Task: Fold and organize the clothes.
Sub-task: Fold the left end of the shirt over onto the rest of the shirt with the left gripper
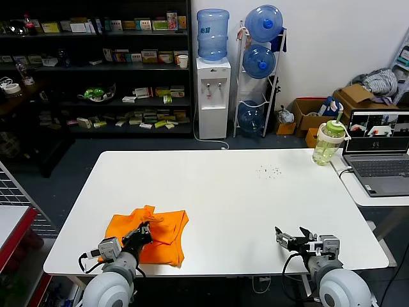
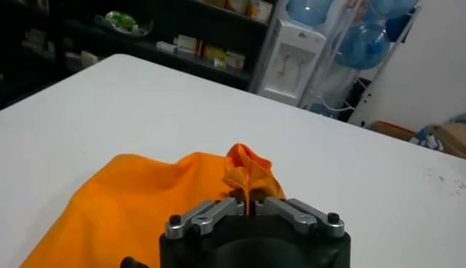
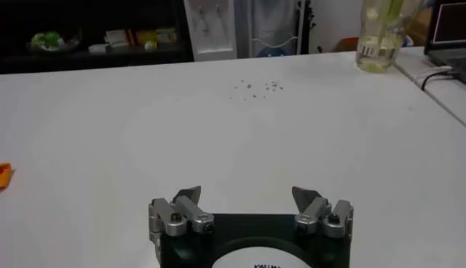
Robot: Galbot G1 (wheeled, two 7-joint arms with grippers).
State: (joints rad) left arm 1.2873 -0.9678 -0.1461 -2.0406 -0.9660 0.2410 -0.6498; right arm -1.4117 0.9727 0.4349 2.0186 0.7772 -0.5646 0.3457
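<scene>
The orange T-shirt [image 1: 153,234] lies crumpled on the white table [image 1: 230,192] near its front left corner. My left gripper [image 1: 144,231] is shut on a pinched fold of the shirt; in the left wrist view the orange cloth [image 2: 145,204] rises in a peak between the closed fingers [image 2: 218,212]. No lettering or collar shows. My right gripper [image 1: 291,235] is open and empty at the front right of the table, its fingertips [image 3: 188,196] wide apart above bare tabletop. A sliver of the shirt [image 3: 4,175] shows in the right wrist view.
A green drinking bottle [image 1: 328,142] stands at the table's far right corner next to a laptop [image 1: 377,153] on a side table. Small dark crumbs [image 1: 269,170] lie on the far middle of the table. Shelves and a water dispenser [image 1: 212,96] stand behind.
</scene>
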